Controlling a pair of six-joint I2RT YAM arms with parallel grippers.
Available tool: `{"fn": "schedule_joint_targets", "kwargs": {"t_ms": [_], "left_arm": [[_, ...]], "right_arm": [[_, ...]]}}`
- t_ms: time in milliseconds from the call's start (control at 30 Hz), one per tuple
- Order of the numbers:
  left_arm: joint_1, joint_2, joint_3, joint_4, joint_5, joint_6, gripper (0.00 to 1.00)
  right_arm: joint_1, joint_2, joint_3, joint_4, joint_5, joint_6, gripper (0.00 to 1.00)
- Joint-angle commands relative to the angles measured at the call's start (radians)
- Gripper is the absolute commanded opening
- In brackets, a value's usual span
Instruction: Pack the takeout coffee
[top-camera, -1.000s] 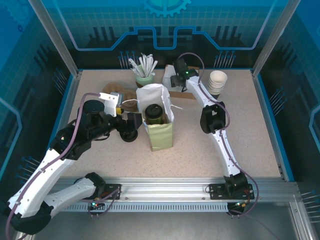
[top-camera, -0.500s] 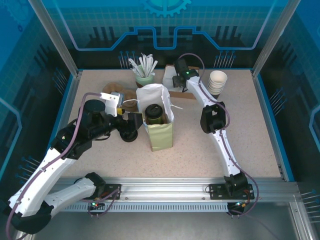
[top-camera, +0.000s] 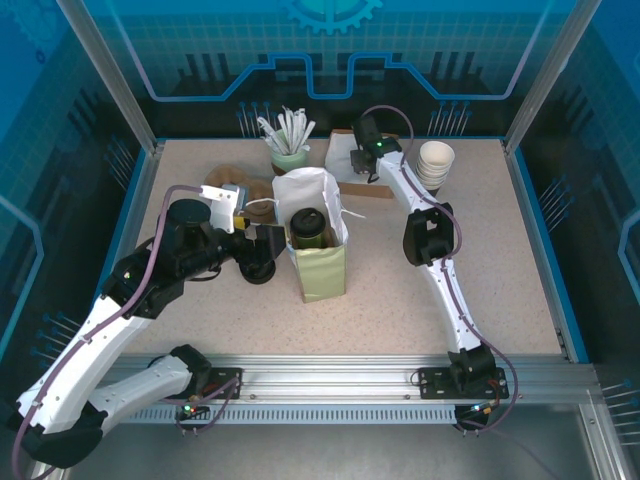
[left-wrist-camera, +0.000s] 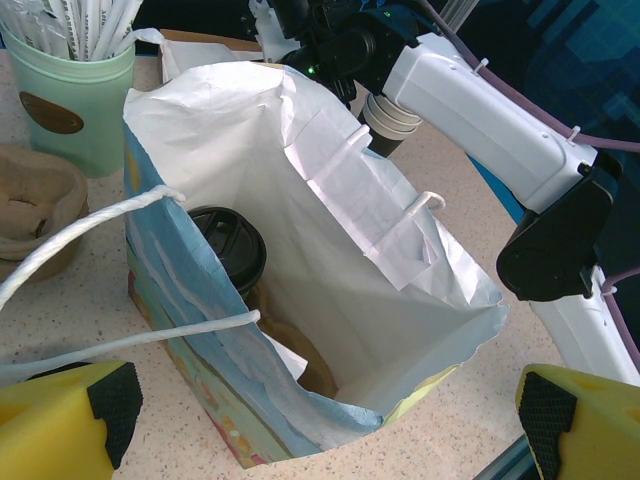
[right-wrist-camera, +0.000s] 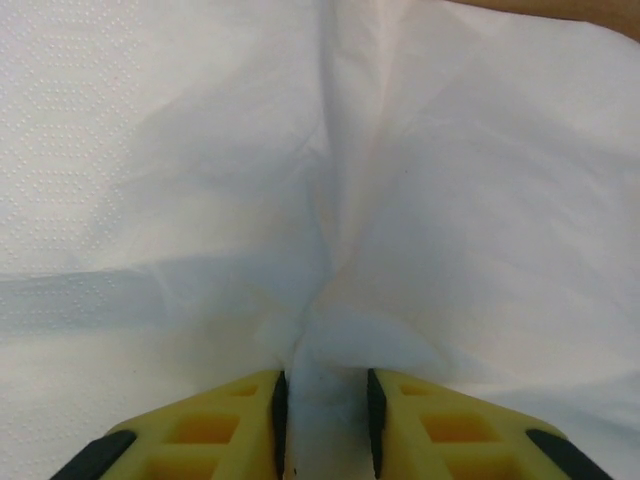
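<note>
The takeout coffee (top-camera: 306, 226), an olive cup with a black lid (left-wrist-camera: 225, 245), stands inside the open white paper bag (top-camera: 322, 270) at mid-table. My left gripper (top-camera: 255, 235) is open beside the bag's left side. Its yellow fingers (left-wrist-camera: 60, 420) are short of the bag (left-wrist-camera: 330, 200), whose string handle (left-wrist-camera: 90, 225) hangs out towards them. My right gripper (top-camera: 355, 165) is at the back of the table, over a pile of white napkins (top-camera: 338, 152). Its jaws (right-wrist-camera: 323, 400) are closing around a raised fold of napkin (right-wrist-camera: 200, 150).
A green cup of wrapped straws (top-camera: 289, 155) stands behind the bag. A stack of lidless paper cups (top-camera: 435, 163) is at the back right. Brown pulp carriers (top-camera: 235, 182) lie at the back left. The right arm (left-wrist-camera: 480, 110) reaches past the bag's far side.
The right gripper is closing onto the napkin fold and has shifted slightly right. The left arm, the bag and the coffee have not moved.
</note>
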Motion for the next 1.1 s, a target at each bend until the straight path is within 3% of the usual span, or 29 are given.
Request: {"fn": "schedule_joint_targets", "kwargs": {"t_ms": [0,200,367,733,1067], "left_arm": [[0.001,0.005,0.018,-0.014,0.026,-0.005,0.98],[0.001,0.014,0.032,-0.019,0.029,0.001,0.98],[0.001,0.024,0.037,-0.02,0.021,-0.004,0.99],[0.001,0.029,0.043,-0.006,-0.019,0.008,0.99],[0.003,0.02,0.012,-0.002,-0.114,-0.021,0.99]], "right_arm": [[-0.009,-0.064,0.036,0.012,-0.016,0.007,0.24],[-0.009,-0.129,0.043,-0.002,-0.029,0.001,0.08],[-0.006,-0.217,0.046,-0.026,-0.042,-0.005,0.0],[0.04,-0.499,0.047,-0.127,-0.097,0.012,0.0],[0.084,-0.768,-0.007,-0.224,-0.393,0.198,0.0]]}}
